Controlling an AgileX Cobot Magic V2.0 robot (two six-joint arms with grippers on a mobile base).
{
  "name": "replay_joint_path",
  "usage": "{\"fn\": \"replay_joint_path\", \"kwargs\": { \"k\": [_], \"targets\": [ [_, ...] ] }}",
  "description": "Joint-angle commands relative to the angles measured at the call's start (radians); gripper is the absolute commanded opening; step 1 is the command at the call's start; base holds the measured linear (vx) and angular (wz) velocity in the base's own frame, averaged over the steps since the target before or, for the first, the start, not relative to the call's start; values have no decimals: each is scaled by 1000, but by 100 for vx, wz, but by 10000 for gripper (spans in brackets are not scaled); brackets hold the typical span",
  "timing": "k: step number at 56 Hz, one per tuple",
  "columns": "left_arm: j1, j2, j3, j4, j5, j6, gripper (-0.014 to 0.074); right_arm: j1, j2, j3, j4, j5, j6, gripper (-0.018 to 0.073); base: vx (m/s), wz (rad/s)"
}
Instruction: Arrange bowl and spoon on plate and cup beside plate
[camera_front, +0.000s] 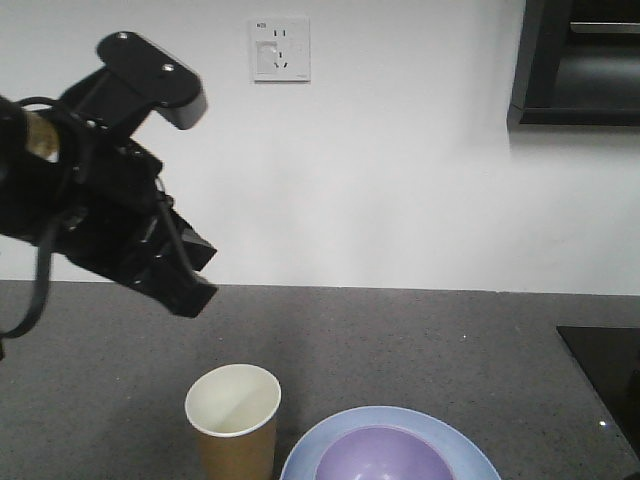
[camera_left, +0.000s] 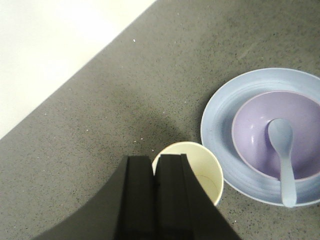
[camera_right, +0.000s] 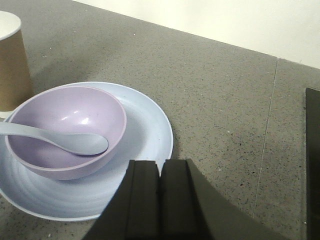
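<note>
Left wrist view, nearest item: left gripper (camera_left: 155, 175), fingers together with only a slit between, holding nothing, raised above the grey countertop (camera_left: 100, 115). Cup (camera_left: 192, 167), brown paper, white inside, upright and empty, directly beyond the fingertips at 12 o'clock; stands just beside the plate (camera_left: 220, 120), at the plate's 7 o'clock. Plate, light blue, carries the bowl (camera_left: 260, 125), lavender, seated on its middle. Spoon (camera_left: 281, 150), pale blue, scoop inside the bowl, handle leaning over the bowl rim toward 6 o'clock. Right wrist view: right gripper (camera_right: 160, 195), fingers together, empty, at the plate's near edge. Farthest: white wall (camera_front: 400, 180) with socket (camera_front: 279, 48)
</note>
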Motion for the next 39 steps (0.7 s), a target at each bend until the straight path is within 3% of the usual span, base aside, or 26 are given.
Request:
{"fn": "replay_joint_path", "kwargs": {
  "k": [1, 14, 22, 31, 39],
  "targets": [
    [-1, -118, 122, 4, -147, -7, -7, 0, -12, -30, 21, -88, -6, -8, 0, 0],
    [-1, -463, 705, -91, -587, -14, -6, 0, -97, -30, 20, -116, -18, -8, 0, 0],
    [-1, -641, 1007, -160, -819, -88, -6, 0, -113, -27, 14, -113, -18, -8, 0, 0],
    [-1, -742, 1167, -159, -942, -125, -6, 0, -112, -27, 18, -113, -16, -8, 0, 0],
    [-1, -771, 1197, -159, -930, -125, -6, 0, -112, -27, 17, -113, -16, -8, 0, 0]
  ]
}}
